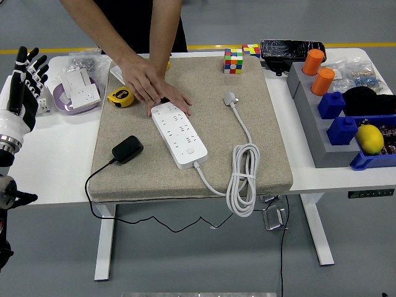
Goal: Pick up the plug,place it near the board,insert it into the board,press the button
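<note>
The black plug adapter (128, 148) lies flat on the beige mat (272, 161), just left of the white power strip (180, 136), and its thin black cord (99, 198) hangs over the near edge. It looks light and rigid, probably with smooth plastic that can slip, so I think the best hold is across its two long sides, away from the cord end. The cord is soft and may pull a little when the adapter is lifted. The left robot hand (21, 83) is raised at the left edge, well apart from the adapter, its fingers straight and spread, holding nothing. A person's hand (151, 86) presses on the far end of the strip. The purple bowl (62, 104) holds white socket parts; the blue bin (365, 162) on the right holds a lemon (370, 138)
</note>
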`<move>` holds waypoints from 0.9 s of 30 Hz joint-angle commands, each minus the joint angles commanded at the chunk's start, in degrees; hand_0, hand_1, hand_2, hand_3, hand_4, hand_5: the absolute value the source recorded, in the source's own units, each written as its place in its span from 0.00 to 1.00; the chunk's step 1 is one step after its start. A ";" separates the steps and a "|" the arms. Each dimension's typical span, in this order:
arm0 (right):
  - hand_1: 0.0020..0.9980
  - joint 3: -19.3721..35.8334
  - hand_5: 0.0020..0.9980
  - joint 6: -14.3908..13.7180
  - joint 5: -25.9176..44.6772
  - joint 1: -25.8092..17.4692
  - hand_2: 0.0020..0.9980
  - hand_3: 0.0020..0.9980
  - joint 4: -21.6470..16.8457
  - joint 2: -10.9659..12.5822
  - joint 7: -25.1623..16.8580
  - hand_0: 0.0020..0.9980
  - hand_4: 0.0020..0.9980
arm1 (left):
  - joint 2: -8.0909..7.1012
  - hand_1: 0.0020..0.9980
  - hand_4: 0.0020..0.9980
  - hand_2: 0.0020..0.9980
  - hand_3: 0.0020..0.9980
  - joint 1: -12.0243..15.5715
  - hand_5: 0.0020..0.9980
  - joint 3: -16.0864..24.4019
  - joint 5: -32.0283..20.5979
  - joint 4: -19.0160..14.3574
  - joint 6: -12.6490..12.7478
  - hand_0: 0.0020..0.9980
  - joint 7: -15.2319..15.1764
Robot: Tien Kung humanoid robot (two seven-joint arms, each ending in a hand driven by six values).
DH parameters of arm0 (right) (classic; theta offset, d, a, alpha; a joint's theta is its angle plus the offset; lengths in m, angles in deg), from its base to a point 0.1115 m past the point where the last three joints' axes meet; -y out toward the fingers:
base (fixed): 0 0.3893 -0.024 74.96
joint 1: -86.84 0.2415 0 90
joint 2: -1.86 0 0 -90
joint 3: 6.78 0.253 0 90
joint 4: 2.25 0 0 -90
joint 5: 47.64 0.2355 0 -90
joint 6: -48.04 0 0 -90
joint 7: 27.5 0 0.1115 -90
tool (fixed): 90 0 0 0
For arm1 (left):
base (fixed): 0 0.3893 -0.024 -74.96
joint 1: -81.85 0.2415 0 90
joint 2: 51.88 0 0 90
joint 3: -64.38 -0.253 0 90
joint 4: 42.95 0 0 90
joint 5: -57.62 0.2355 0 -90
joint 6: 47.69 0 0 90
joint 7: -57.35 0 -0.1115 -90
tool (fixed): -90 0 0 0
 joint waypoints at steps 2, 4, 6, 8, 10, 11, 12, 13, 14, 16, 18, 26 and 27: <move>0.84 -0.02 1.00 -0.01 0.01 0.06 0.78 0.79 0.02 0.01 -0.01 0.94 1.00 | 0.11 0.92 1.00 0.88 0.89 0.58 1.00 0.70 -4.84 -0.48 -0.61 0.89 0.52; 0.84 0.10 1.00 -0.01 -0.06 0.10 0.78 0.79 0.00 0.02 -0.01 0.94 1.00 | 0.18 0.92 1.00 0.88 0.89 1.16 1.00 1.38 -9.71 -0.89 -1.08 0.89 0.87; 0.84 0.18 1.00 0.00 -0.05 0.15 0.78 0.79 0.00 0.06 -0.01 0.94 1.00 | 0.20 0.86 1.00 0.83 0.84 1.67 1.00 1.85 -10.80 -0.93 -1.36 0.86 1.08; 0.84 0.16 1.00 0.00 -0.02 0.14 0.78 0.79 0.02 0.10 0.01 0.94 1.00 | 0.29 0.86 1.00 0.83 0.84 2.20 1.00 2.18 -10.31 -0.85 -1.43 0.86 1.25; 0.84 0.20 1.00 -0.01 -0.08 0.11 0.78 0.79 0.02 0.10 0.06 0.94 1.00 | 0.45 0.86 1.00 0.83 0.84 2.75 1.00 2.46 -8.70 -0.78 -1.41 0.86 1.39; 0.84 0.22 1.00 -0.01 -0.09 0.11 0.78 0.79 0.01 0.10 0.07 0.94 1.00 | 0.49 0.86 1.00 0.83 0.84 2.90 1.00 2.51 -8.13 -0.76 -1.40 0.86 1.44; 0.84 0.21 1.00 -0.01 -0.09 0.12 0.78 0.79 0.00 0.10 0.07 0.94 1.00 | 0.50 0.81 1.00 0.79 0.80 3.03 1.00 2.52 -7.65 -0.72 -1.37 0.82 1.47; 0.84 0.18 1.00 -0.03 -0.07 0.13 0.78 0.79 0.00 0.11 0.06 0.94 1.00 | 0.51 0.81 1.00 0.79 0.80 3.18 1.00 2.48 -6.58 -0.73 -1.27 0.82 1.55; 0.84 0.16 1.00 -0.06 -0.04 0.15 0.78 0.79 0.01 0.11 0.06 0.94 1.00 | 0.50 0.81 1.00 0.79 0.80 3.26 1.00 2.43 -5.38 -0.77 -1.13 0.82 1.57; 0.84 0.18 1.00 -0.08 -0.03 0.19 0.78 0.79 -0.01 0.12 0.03 0.94 1.00 | 0.47 0.81 1.00 0.79 0.80 3.32 1.00 2.31 -3.91 -0.85 -0.91 0.82 1.61; 0.85 0.03 1.00 -0.08 0.07 0.26 0.78 0.80 -0.02 0.16 0.03 0.94 1.00 | 0.40 0.80 1.00 0.78 0.79 3.42 1.00 1.89 -1.02 -1.06 -0.39 0.80 1.60; 0.85 0.25 1.00 -0.40 0.22 0.35 0.78 0.80 -0.07 0.28 -0.09 0.94 1.00 | 0.55 0.81 1.00 0.79 0.80 4.44 1.00 0.45 11.58 -2.36 2.50 0.81 0.86; 0.85 0.28 1.00 -0.47 0.29 0.35 0.78 0.80 -0.05 0.22 -0.14 0.94 1.00 | 0.62 0.81 1.00 0.79 0.80 4.59 1.00 0.42 13.15 -2.58 3.05 0.81 0.60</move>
